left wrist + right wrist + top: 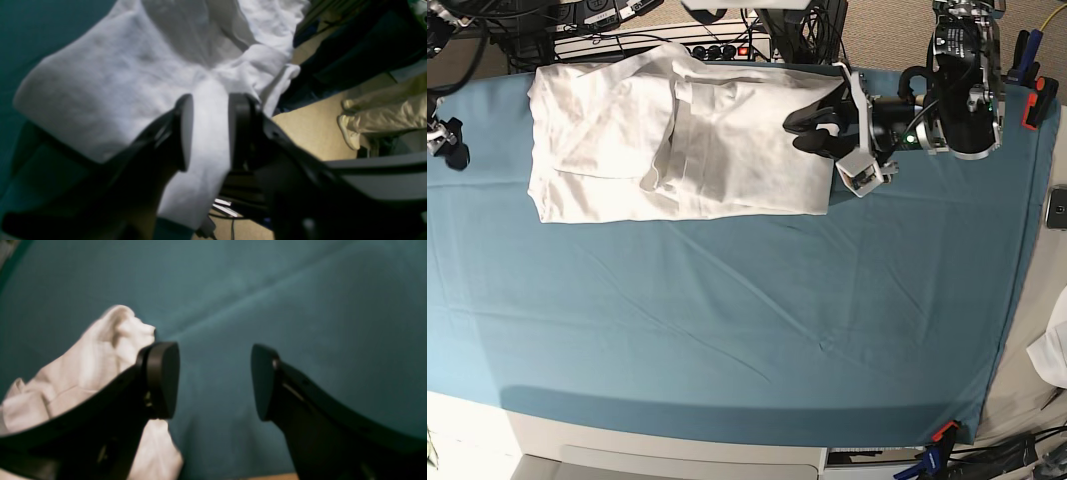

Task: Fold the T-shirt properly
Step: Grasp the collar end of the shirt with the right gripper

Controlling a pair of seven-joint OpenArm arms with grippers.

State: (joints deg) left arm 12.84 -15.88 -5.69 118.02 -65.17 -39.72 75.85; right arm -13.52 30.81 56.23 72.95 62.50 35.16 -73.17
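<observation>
The white T-shirt [677, 140] lies partly folded at the back left of the teal table cloth [757, 310], with a sleeve flap turned onto its middle. My left gripper [809, 132] is at the shirt's right edge. In the left wrist view the gripper [211, 100] is part open, and the T-shirt [116, 76] shows between its fingers. My right gripper [215, 373] is open and empty above the cloth. Bunched white fabric [100, 350] lies behind its left finger. In the base view it [451, 150] shows only at the far left edge.
Cables and a power strip [707, 48] run along the back edge. A phone [1057, 208] and a white cloth [1052, 350] lie off the right edge. A clamp [942, 432] grips the front right corner. A person's legs [383, 113] stand on the floor beyond.
</observation>
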